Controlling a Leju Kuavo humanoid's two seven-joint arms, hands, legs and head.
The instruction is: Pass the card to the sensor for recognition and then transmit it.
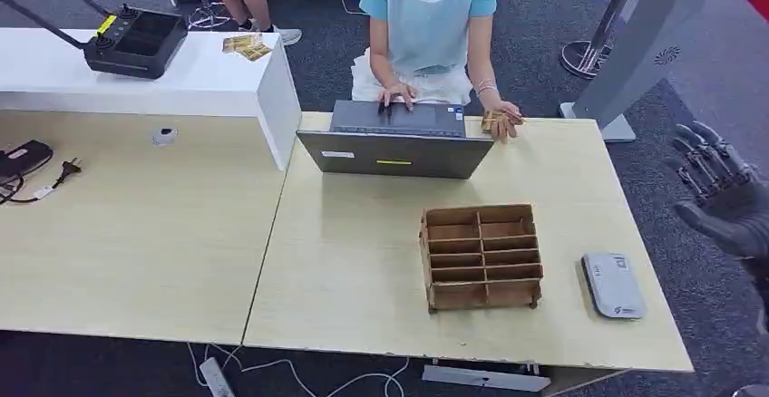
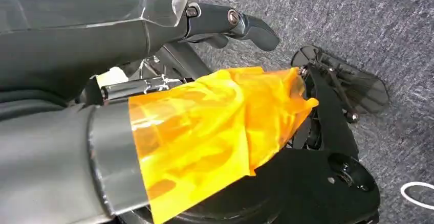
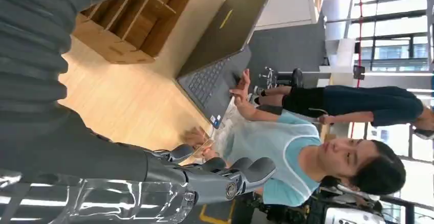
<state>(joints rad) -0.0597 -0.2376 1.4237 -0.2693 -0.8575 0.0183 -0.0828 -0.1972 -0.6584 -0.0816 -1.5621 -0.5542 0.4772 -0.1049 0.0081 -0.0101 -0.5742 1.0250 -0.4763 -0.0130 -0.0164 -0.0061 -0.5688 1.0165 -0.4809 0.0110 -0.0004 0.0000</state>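
Observation:
A person sitting at the table's far side holds a small tan card (image 1: 494,122) at the far edge, just right of the laptop (image 1: 394,140). The sensor (image 1: 614,285), a flat grey-white box, lies near the table's front right corner. My right hand (image 1: 716,194) hovers beyond the table's right edge, palm up with fingers spread and nothing in it; it is well right of the card and farther back than the sensor. In the right wrist view its fingers (image 3: 225,177) reach toward the person's hand (image 3: 196,137). My left hand (image 2: 230,23) hangs over the carpet with nothing in it.
A wooden compartment box (image 1: 481,256) stands mid-table, left of the sensor. A white raised counter (image 1: 209,80) at the back left carries a black device (image 1: 136,43) and several more cards (image 1: 247,46). A grey stand (image 1: 635,53) rises at the back right.

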